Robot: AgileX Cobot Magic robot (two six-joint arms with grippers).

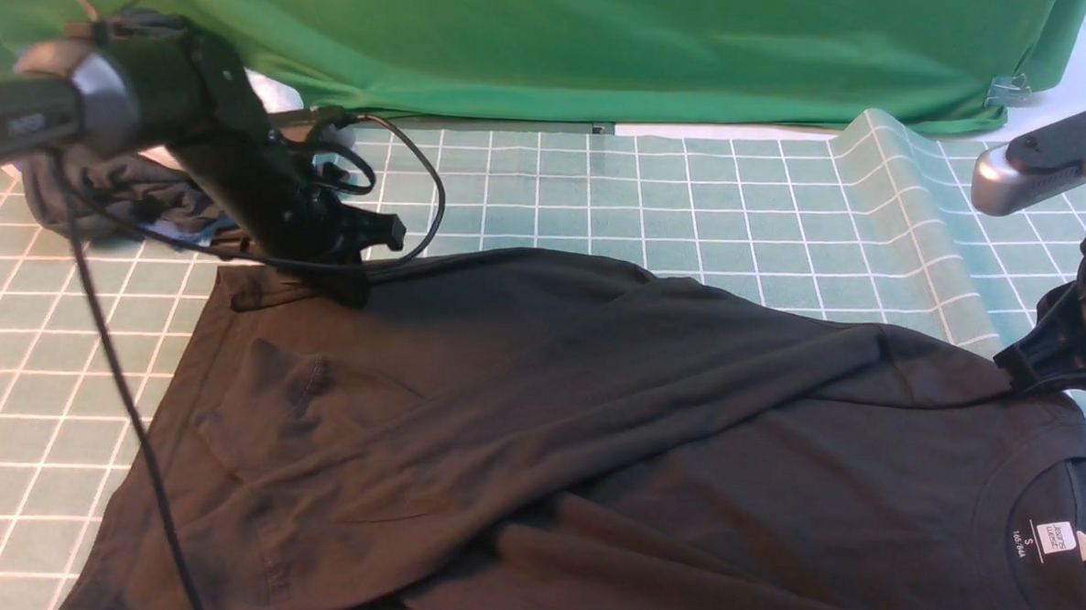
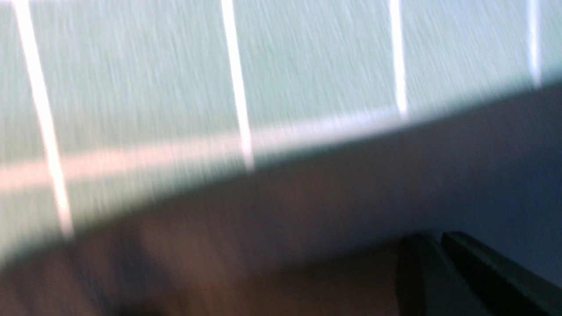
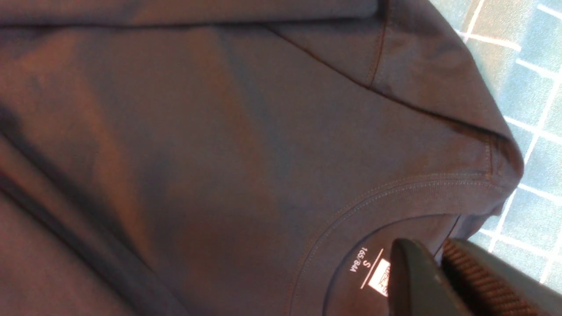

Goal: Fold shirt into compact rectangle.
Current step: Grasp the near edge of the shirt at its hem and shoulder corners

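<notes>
The black shirt [image 1: 538, 415] lies spread over the green grid mat [image 1: 694, 202], its collar and white neck tag [image 1: 1051, 536] at the near right. My left gripper [image 1: 347, 289] is moving at the shirt's far left corner and is shut on the cloth there, which looks slightly raised. The left wrist view is blurred and shows the closed fingers [image 2: 437, 239] against the black shirt [image 2: 307, 219]. My right gripper [image 1: 1012, 371] hovers part shut above the shirt's shoulder beside the collar. Its jaws [image 3: 432, 250] hold no cloth.
A big bright green cloth [image 1: 564, 40] hangs along the back. A dark grey bundle [image 1: 117, 195] sits behind my left arm at the far left. The mat curls up in a ridge [image 1: 904, 220] at the right. A black cable [image 1: 135, 416] hangs from the left arm across the shirt's left side.
</notes>
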